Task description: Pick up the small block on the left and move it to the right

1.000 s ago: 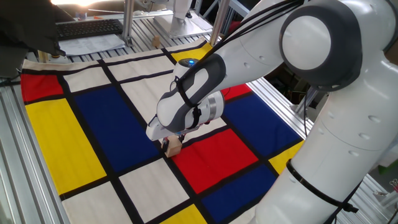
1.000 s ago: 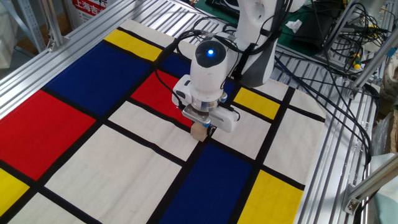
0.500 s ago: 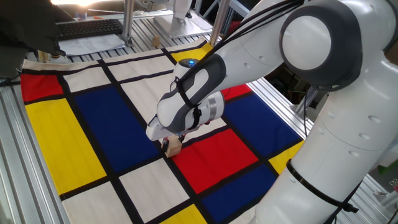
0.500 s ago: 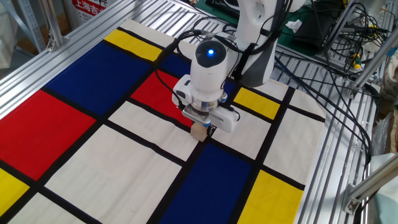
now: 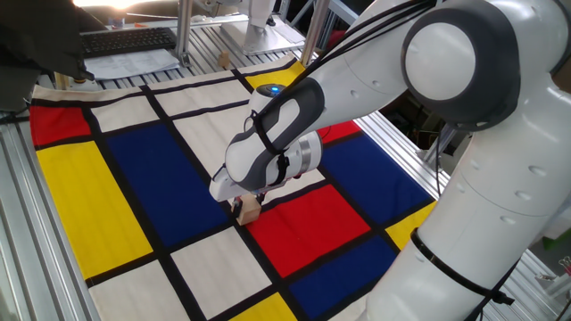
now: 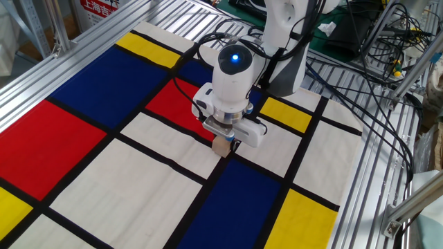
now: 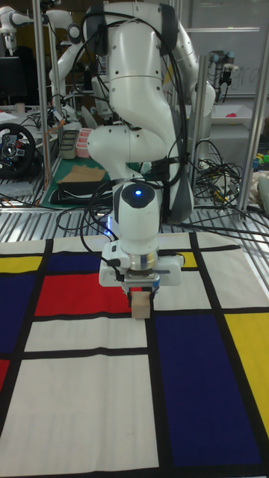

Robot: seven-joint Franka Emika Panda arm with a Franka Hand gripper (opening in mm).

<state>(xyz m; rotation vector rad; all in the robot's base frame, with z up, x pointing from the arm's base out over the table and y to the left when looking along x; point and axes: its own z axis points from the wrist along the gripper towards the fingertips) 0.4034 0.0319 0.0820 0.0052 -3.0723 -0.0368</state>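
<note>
The small block [image 5: 252,210] is a light tan wooden cube resting on the patchwork cloth, where black lines cross beside a red patch. My gripper [image 5: 247,207] comes straight down onto it, and its dark fingers press against the cube's sides. In the other fixed view the small block [image 6: 221,146] pokes out below the gripper [image 6: 223,143], at the corner of a white patch. The tall fixed view shows the small block [image 7: 140,306] sitting on a black line under the gripper [image 7: 140,297]. The cube's top shows below the hand.
A cloth of red, blue, yellow and white patches [image 5: 107,196] covers the table. Aluminium rails [image 6: 387,159] border it. A keyboard [image 5: 125,39] lies beyond the far edge. Cables [image 6: 367,62] hang beside the arm's base [image 6: 287,41].
</note>
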